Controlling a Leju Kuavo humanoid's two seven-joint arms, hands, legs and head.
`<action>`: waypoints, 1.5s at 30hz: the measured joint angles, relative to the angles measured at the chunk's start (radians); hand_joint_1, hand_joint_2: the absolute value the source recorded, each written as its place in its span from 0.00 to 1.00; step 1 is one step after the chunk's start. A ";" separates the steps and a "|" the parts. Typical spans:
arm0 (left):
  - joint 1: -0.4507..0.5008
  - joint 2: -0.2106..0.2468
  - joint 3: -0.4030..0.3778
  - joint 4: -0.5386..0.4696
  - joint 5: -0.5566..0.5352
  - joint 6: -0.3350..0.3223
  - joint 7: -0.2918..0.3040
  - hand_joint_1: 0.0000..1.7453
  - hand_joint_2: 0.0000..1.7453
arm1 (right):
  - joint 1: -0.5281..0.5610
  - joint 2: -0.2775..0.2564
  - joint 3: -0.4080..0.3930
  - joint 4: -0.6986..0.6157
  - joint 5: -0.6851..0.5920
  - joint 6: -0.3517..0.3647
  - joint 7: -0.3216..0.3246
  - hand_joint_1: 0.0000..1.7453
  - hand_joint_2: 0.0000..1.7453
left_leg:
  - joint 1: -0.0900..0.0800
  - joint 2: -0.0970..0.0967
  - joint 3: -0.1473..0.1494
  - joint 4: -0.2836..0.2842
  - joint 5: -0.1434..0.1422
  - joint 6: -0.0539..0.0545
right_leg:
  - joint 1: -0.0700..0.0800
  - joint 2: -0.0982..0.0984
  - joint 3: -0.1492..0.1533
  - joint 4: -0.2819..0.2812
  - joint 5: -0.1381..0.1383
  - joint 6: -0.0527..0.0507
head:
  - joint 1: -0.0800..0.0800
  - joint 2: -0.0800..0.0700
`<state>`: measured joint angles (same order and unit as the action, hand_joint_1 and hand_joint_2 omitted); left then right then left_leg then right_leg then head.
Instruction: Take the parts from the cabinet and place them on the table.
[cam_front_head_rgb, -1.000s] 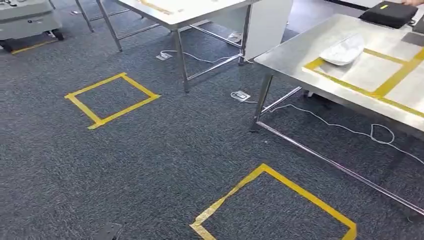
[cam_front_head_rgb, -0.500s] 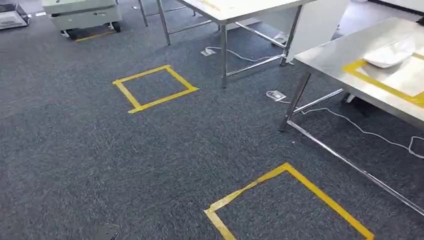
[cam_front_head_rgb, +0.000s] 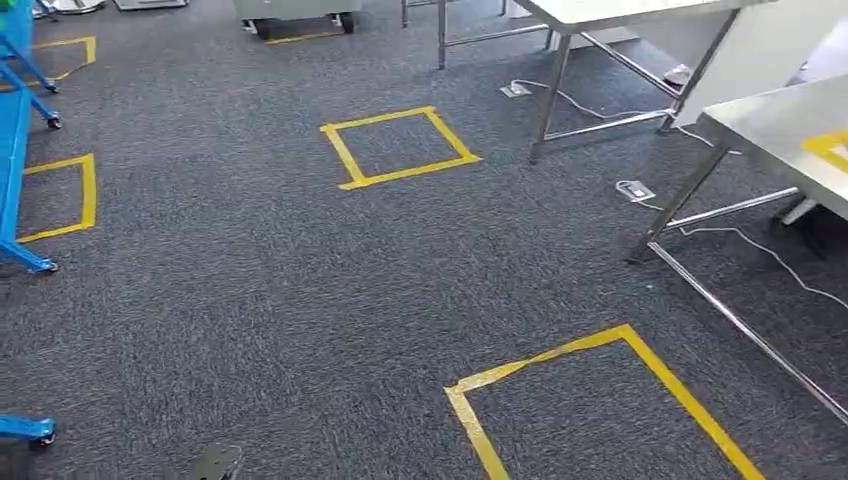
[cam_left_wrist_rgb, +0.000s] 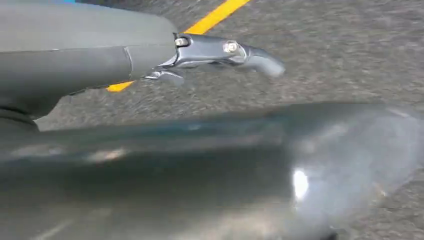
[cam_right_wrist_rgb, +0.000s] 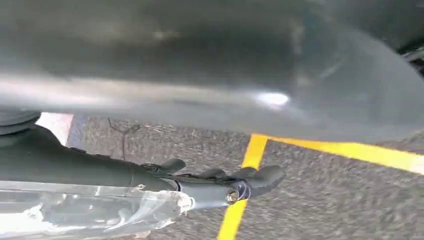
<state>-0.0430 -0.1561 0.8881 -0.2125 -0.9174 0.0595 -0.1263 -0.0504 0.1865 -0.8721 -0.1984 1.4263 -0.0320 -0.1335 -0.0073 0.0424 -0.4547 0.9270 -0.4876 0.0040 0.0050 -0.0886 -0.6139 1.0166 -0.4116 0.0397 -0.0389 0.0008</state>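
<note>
- The left hand (cam_left_wrist_rgb: 220, 52) is hung beside the body over the carpet (cam_front_head_rgb: 250, 300). Its fingers are stretched out and nothing is seen in them.
- The right hand (cam_right_wrist_rgb: 225, 185) is also hung low. A clear crinkly thing (cam_right_wrist_rgb: 85, 210) is seen just beside it. It cannot be told if this is a part, or if it is held.
- Where the parts and the cabinet are cannot be told. The steel table (cam_front_head_rgb: 790, 125) is seen at the right edge of the carpet.
- A trip could be caused by the white cable (cam_front_head_rgb: 760, 255) and the small socket box (cam_front_head_rgb: 635, 189), which lie on the carpet near the table leg (cam_front_head_rgb: 680, 200).
- The blue frame (cam_front_head_rgb: 15, 160) at the left edge could be bumped if a turn is made too close to it.
- If the clear thing is held loosely, it could be dropped while steps are taken.
- A yellow tape square (cam_front_head_rgb: 400, 145) is stuck in the middle of the carpet, and another square (cam_front_head_rgb: 600, 400) near the bottom edge.
- A second table (cam_front_head_rgb: 600, 12) and a grey cart (cam_front_head_rgb: 295, 10) are parked along the far edge.
</note>
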 joint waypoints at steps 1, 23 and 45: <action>0.003 0.004 0.000 0.000 0.000 -0.003 0.003 0.00 0.00 | 0.002 0.000 0.000 0.000 0.000 0.000 -0.001 0.00 0.00 | 0.001 -0.011 -0.006 0.001 0.007 0.006 | -0.002 0.047 -0.016 0.049 -0.040 0.004 | 0.002 0.000; 0.007 -0.003 0.003 0.000 -0.002 -0.014 -0.001 0.00 0.00 | 0.010 0.010 0.002 0.003 0.003 -0.014 -0.003 0.00 0.00 | 0.009 -0.043 -0.161 0.210 -0.006 -0.049 | -0.012 0.024 0.066 -0.028 -0.033 -0.031 | -0.015 0.000; 0.007 -0.002 0.018 0.001 -0.019 -0.004 0.001 0.00 0.00 | 0.007 0.019 0.010 0.003 0.009 -0.023 0.050 0.00 0.00 | 0.013 -0.188 -0.116 0.046 0.068 -0.033 | -0.016 0.153 0.075 -0.019 -0.047 -0.020 | -0.006 0.000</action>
<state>-0.0358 -0.1583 0.9064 -0.2117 -0.9362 0.0553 -0.1255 -0.0434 0.2060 -0.8621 -0.1957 1.4351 -0.0549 -0.0835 0.0061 -0.1460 -0.5706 0.9733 -0.4193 -0.0286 -0.0112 0.0649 -0.5385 0.9975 -0.4589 0.0193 -0.0450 0.0011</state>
